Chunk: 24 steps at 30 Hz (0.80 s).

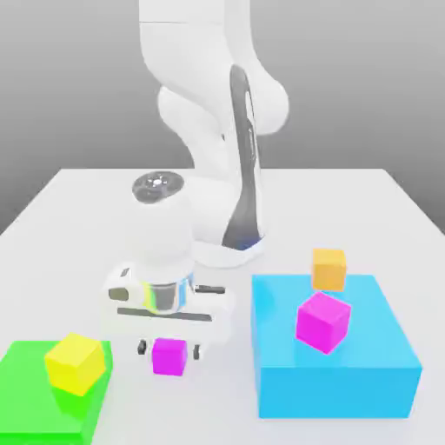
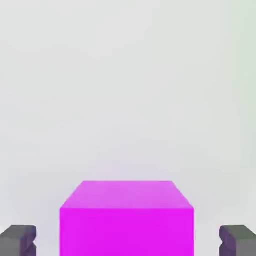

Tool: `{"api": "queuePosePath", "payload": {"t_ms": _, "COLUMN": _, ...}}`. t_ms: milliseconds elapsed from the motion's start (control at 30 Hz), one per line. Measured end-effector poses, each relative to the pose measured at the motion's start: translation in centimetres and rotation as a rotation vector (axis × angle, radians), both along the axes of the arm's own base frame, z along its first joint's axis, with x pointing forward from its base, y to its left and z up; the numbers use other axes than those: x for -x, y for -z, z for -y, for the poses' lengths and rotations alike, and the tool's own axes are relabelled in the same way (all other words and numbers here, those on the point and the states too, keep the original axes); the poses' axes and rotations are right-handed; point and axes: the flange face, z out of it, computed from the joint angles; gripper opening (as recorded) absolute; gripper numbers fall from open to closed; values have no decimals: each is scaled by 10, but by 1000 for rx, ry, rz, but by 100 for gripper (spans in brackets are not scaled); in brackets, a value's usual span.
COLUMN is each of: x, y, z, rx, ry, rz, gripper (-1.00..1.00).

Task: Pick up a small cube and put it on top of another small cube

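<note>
Small plain magenta cube (image 1: 169, 356), smooth and evenly coloured, sits low between the two fingertips of the white Panda gripper (image 1: 169, 349), on the pale, smooth table (image 1: 287, 204), between the flat green block (image 1: 35, 387) and the broad blue block (image 1: 335, 391). What the coming move turns on is that centring: the cube lies midway along the line on which the fingers would close, with a gap on either side of it, and its side faces look square to the pads, so no turn of the wrist seems called for. The gripper stands wide, touching neither side and holding nothing. The cube has crisp straight edges and no markings; its upper face looks brighter than the side face in the hand view, and it appears upright, with no long axis to favour. Closing evenly is probably the next step, then a straight lift. The plain orange cube (image 1: 328, 269), by the far edge of the blue block's top, seems the likelier small cube to stack on.
</note>
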Motion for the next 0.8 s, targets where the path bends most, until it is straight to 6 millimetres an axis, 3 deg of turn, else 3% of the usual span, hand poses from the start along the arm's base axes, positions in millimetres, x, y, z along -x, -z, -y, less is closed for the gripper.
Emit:
{"api": "queuePosePath", "payload": {"t_ms": 133, "x": 0, "y": 2, "z": 0, "rx": -1, "ry": 0, "rz": 0, "gripper": -100}}
{"api": "queuePosePath", "payload": {"t_ms": 367, "x": 0, "y": -54, "z": 0, "rx": -1, "ry": 0, "rz": 0, "gripper": -100}}
{"api": "queuePosePath", "payload": {"t_ms": 600, "x": -5, "y": -118, "z": -99, "rx": -19, "ry": -245, "rz": 3, "gripper": -100}}
{"api": "queuePosePath", "payload": {"t_ms": 800, "x": 25, "y": -169, "z": -188, "rx": -21, "ry": -485, "rz": 1, "gripper": -100}}
